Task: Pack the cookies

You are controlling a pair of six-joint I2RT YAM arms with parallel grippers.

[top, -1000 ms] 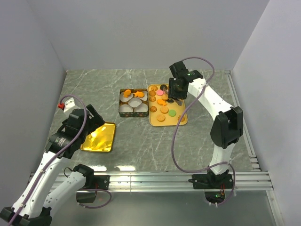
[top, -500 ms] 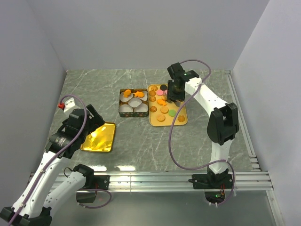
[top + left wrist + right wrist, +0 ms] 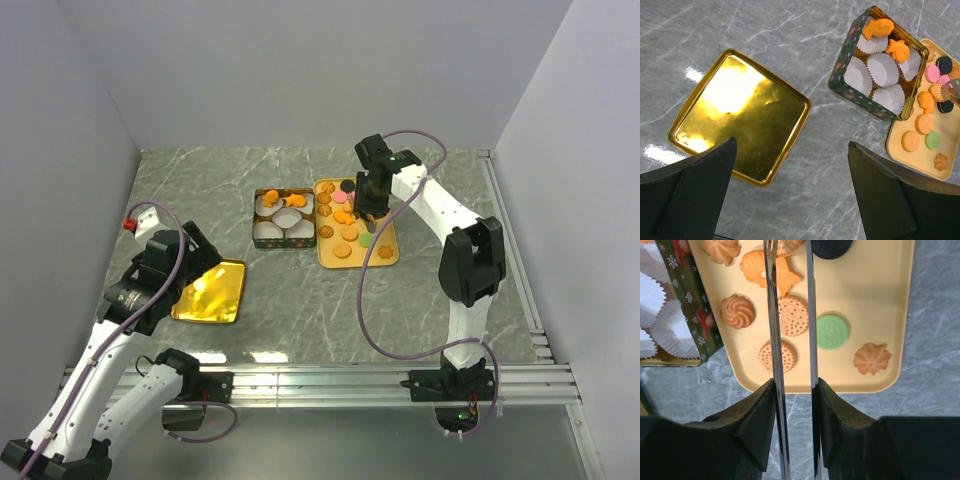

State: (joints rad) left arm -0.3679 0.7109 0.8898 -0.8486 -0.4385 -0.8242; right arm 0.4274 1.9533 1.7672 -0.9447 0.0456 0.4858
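Note:
The cookies (image 3: pixel 347 232) lie spread on a pale yellow tray (image 3: pixel 386 258); two orange ones (image 3: pixel 879 28) sit in the green tin (image 3: pixel 256 222) among white paper cups (image 3: pixel 882 68). My right gripper (image 3: pixel 368 200) hangs over the tray, shut on metal tongs (image 3: pixel 773 315). In the right wrist view the gripper (image 3: pixel 794 385) holds both blades, which straddle a round dotted cookie (image 3: pixel 792 315) and run up past the frame's top edge; their tips are hidden. My left gripper (image 3: pixel 791 145) is open and empty, above the table beside the gold lid (image 3: pixel 740 115).
A green cookie (image 3: pixel 832 331), a flower-shaped one (image 3: pixel 872 358) and a swirl (image 3: pixel 737 311) lie near the blades. The tin's wall (image 3: pixel 695 305) stands just left of the tray. The gold lid (image 3: pixel 210 291) lies front left. Grey walls enclose the table.
My right arm has shifted slightly left and down over the tray with the tongs. The left arm has not moved.

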